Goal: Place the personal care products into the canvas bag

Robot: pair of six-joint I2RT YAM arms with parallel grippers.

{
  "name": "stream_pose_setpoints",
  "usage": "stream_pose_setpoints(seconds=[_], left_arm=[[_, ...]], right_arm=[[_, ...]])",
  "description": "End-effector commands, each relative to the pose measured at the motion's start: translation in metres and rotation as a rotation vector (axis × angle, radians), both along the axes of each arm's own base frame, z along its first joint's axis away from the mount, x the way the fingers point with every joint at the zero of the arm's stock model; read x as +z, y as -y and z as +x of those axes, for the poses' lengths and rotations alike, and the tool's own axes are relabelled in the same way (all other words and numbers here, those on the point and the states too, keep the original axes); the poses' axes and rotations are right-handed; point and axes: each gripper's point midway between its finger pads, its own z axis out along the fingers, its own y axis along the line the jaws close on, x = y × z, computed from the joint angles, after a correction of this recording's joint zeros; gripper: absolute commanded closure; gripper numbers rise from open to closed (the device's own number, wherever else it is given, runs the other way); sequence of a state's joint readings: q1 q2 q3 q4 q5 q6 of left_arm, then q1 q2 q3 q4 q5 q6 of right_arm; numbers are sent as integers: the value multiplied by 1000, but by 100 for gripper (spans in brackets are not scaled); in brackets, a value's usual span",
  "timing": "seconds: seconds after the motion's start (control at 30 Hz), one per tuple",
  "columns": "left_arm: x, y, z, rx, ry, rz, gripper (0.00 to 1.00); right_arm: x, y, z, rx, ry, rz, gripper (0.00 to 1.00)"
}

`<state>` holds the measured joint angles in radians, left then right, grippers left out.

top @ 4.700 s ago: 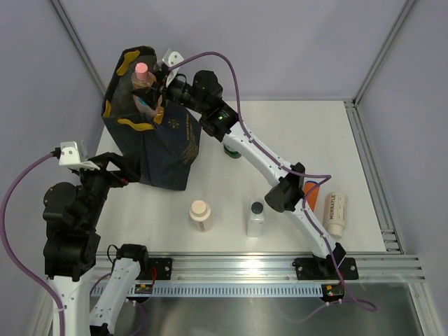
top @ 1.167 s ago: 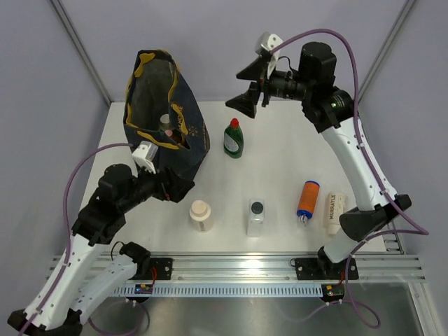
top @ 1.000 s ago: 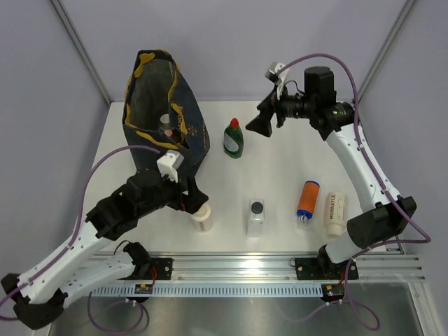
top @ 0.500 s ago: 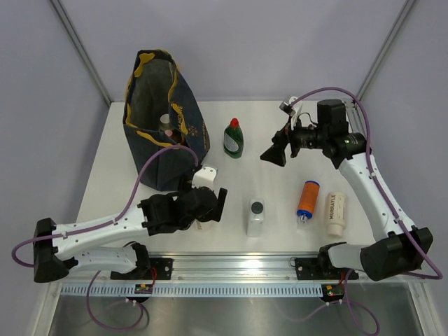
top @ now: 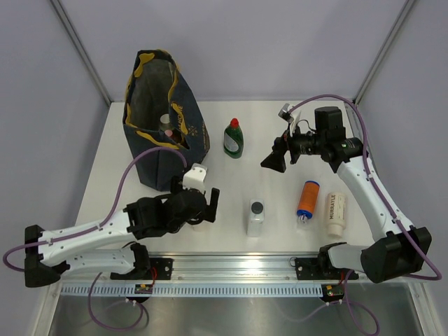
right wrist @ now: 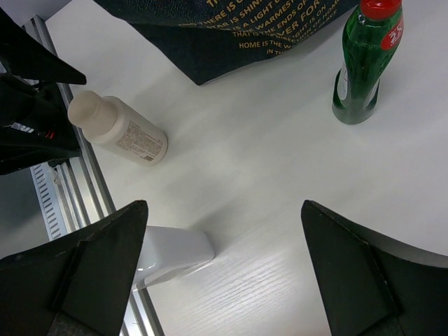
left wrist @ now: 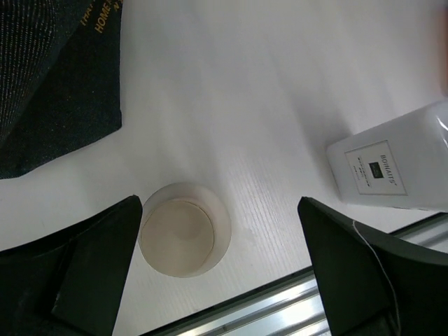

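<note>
While the left fingers [left wrist: 84, 266] hang spread wide well above the surface [left wrist: 280, 84], the cream-capped bottle [left wrist: 183, 236] stands upright between them. It is nearer the finger on the left of the wrist view, and neither finger touches it. It looks like a small, stiff plastic bottle, probably light. Its smooth round body could twist or tip if nipped at the cap, so the wider body below the shoulder seems the better place to close, squarely across the middle. The boxy whitish bottle [left wrist: 392, 171] sits nearby on the other side. The canvas bag [top: 157, 105] stands close behind, mouth open upward; its soft walls would likely sag if nudged. The right fingers [right wrist: 91, 280] are also spread and hold nothing. They hover to the right of the green bottle [right wrist: 364, 66], with the orange bottle [top: 307, 199] and the cream tube [top: 336, 213] lying nearer the arm bases.
</note>
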<state>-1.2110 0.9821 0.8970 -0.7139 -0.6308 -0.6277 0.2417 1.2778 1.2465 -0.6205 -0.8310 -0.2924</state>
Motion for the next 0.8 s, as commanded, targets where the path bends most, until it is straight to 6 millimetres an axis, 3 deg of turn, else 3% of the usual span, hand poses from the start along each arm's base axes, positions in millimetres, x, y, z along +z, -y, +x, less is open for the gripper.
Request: stream_pose_setpoints(seconds=[0.0,0.1,0.43,0.77], left_arm=[[6,6,-10,-61,1,-82,1],[2,-3,-14,-38,-13,-102,1],[-56,-22,-11,129,-131,83,1],[-76,-32,3,215,-189,90,1]], right_arm=[[10,1,-3,3,33,15,0],[7,1,-2,5,25,14,1],[0,-1,1,9,-3,15,1],[-7,0,0,6,-15,8,1]])
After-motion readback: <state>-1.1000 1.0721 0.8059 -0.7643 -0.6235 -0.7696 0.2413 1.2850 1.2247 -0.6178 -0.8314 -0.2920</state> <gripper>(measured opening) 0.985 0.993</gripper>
